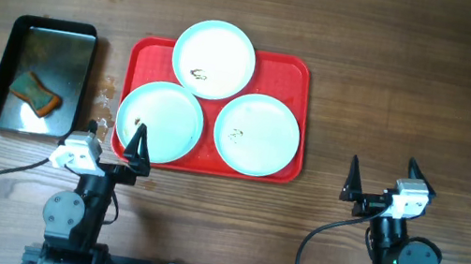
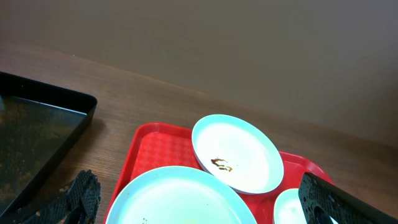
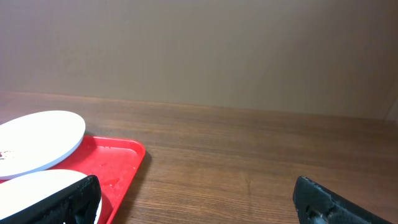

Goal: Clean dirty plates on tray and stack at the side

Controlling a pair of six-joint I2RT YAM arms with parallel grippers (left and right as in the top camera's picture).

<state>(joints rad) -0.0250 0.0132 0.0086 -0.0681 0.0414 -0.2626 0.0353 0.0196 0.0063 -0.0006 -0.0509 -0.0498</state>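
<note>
Three pale plates lie on the red tray (image 1: 293,77): the far plate (image 1: 214,58) with a dark smudge, the near-left plate (image 1: 159,121) with small specks, and the near-right plate (image 1: 257,134) with a faint mark. My left gripper (image 1: 114,138) is open and empty at the tray's near-left corner, just in front of the near-left plate (image 2: 177,199). The far plate (image 2: 236,152) and the tray (image 2: 155,146) also show in the left wrist view. My right gripper (image 1: 383,174) is open and empty over bare wood, right of the tray (image 3: 118,165).
A black metal pan (image 1: 85,32) stands left of the tray and holds an orange and green sponge (image 1: 36,94). Its corner shows in the left wrist view (image 2: 81,106). Small wet spots lie on the wood between pan and tray (image 1: 107,93). Brown wooden table all around.
</note>
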